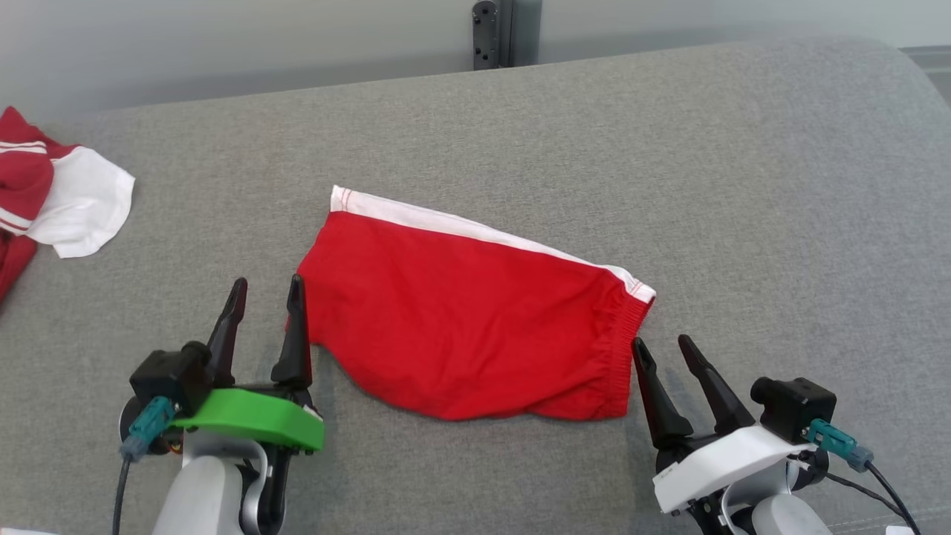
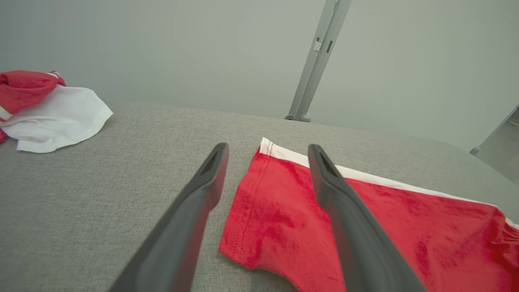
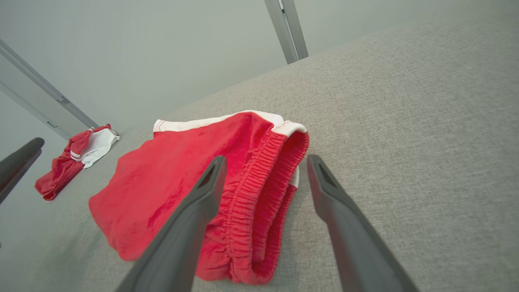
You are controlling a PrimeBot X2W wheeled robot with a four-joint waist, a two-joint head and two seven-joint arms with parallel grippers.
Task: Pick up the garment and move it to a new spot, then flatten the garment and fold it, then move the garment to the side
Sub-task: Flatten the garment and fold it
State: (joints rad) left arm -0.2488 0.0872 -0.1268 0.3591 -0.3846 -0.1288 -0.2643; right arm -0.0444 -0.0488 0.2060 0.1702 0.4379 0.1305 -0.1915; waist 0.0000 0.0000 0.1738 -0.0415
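The garment is a pair of red shorts with a white side stripe, lying folded flat on the grey padded surface, elastic waistband toward the right. My left gripper stands open at the garment's left hem, fingertips just beside the cloth and holding nothing. In the left wrist view the garment lies under and past the open left gripper. My right gripper is open just below the waistband corner, empty. The right wrist view shows the waistband between and beyond the open right gripper.
A second red and white garment lies bunched at the far left edge of the grey surface. A grey metal post stands behind the surface against a pale wall.
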